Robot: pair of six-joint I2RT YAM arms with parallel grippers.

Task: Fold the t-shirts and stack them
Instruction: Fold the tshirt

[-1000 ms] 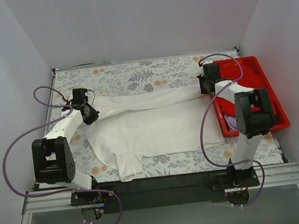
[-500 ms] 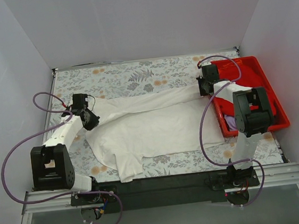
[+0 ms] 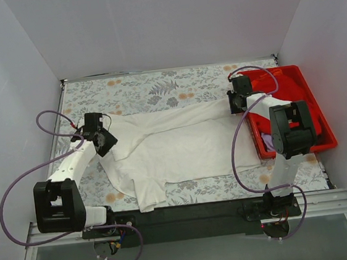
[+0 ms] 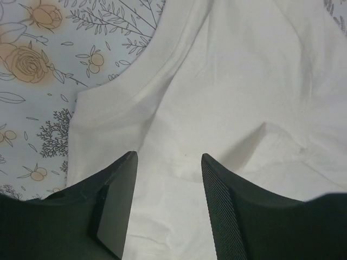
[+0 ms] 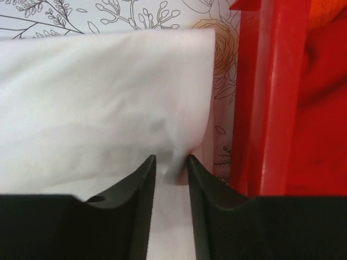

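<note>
- The white t-shirt (image 3: 181,148) lay spread across the middle of the floral tablecloth (image 3: 157,88), and its far edge formed a long folded band from left to right
- The left gripper (image 4: 168,157) stood over the far left part of the shirt, by a stitched hem; its jaws were apart, with only flat cloth below them and nothing held
- The right gripper (image 5: 171,158) was at the far right corner of the shirt, just beside the wall of the red plastic tray (image 5: 271,97); its jaws were a little apart, with a small pucker of cloth between the tips, and it did not look clamped
- Red cloth (image 5: 322,76) lay inside the tray, probably the red t-shirt, not yet handled
- In my judgement the step in hand was the first fold of the white shirt, with the far edge laid over and both grippers free of it
- The next move would call for lifting both grippers clear without dragging the band, then taking new grips on the near edge or the sleeves
- No brand, label or writing could be read in any view
</note>
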